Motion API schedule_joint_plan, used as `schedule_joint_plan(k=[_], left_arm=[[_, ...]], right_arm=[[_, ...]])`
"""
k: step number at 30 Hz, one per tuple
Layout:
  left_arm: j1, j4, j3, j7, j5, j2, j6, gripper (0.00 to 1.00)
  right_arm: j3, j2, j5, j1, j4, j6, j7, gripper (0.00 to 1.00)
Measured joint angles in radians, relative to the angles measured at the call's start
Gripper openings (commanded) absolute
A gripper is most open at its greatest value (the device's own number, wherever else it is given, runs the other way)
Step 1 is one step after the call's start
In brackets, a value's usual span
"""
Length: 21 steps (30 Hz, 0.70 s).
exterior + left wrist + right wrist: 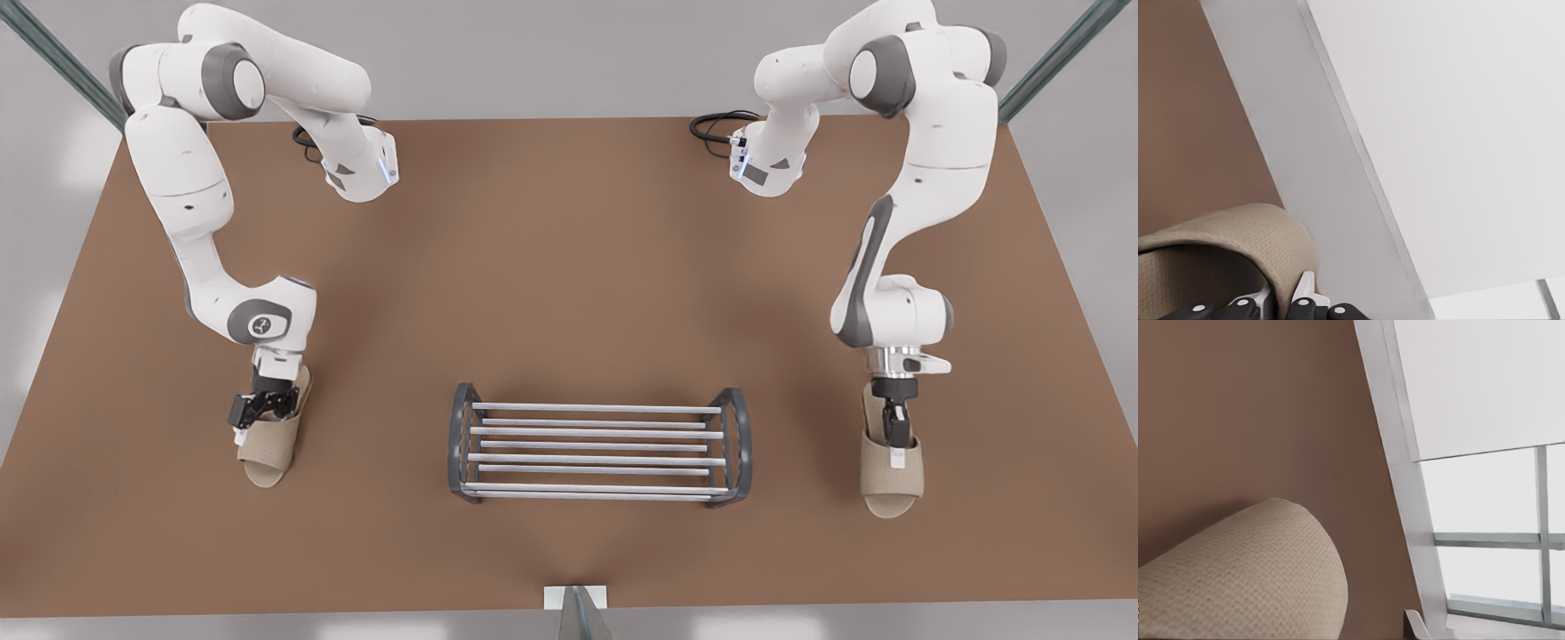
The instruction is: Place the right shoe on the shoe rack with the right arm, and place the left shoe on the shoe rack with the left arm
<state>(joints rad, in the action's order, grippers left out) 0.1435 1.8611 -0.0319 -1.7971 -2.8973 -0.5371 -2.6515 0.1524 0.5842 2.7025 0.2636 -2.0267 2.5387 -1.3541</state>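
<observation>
Left end effector (898, 434) clamped narrow on left shoe (892, 480), frame right. Right end effector (262, 407) at right shoe (267, 452), frame left, opening unclear. Both toes pointed toward the frame's bottom.

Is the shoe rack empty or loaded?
Empty: the shoe rack has bare bars; both slippers lie on the table beside it.

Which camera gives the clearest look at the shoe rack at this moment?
The front view: the shoe rack stands whole at the table's middle, both arched end frames and all bars visible, between the two slippers. The wrist views look past slipper fabric to table and wall instead.
</observation>
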Motion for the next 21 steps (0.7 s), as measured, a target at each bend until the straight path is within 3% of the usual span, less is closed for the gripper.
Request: schedule_joint_plan(k=[1,3,7,11,17,21], left_arm=[[0.0,-0.015,0.0,0.001,0.0,0.003,-0.028,0.22],[0.0,-0.068,-0.014,0.005,0.0,0.056,-0.137,0.22],[-0.098,-0.124,-0.169,0.03,0.0,0.233,-0.393,0.22],[-0.194,-0.216,-0.266,0.087,0.0,0.248,-0.538,0.23],[-0.386,-0.274,-0.257,0.156,0.0,0.185,-0.626,0.23],[-0.527,-0.367,-0.154,0.191,0.0,0.075,-0.643,0.23]], right_arm=[[-0.002,0.01,0.003,-0.001,0.02,-0.005,-0.015,0.95],[-0.003,0.017,0.007,0.0,0.037,-0.011,-0.042,0.67],[-0.002,0.018,0.01,0.0,0.057,-0.014,-0.088,0.65],[-0.002,0.023,0.01,0.001,0.07,-0.011,-0.124,0.21],[0.007,0.009,0.008,0.003,0.07,-0.001,-0.164,0.21],[0.057,-0.084,0.0,-0.014,0.071,0.021,-0.178,0.21]])
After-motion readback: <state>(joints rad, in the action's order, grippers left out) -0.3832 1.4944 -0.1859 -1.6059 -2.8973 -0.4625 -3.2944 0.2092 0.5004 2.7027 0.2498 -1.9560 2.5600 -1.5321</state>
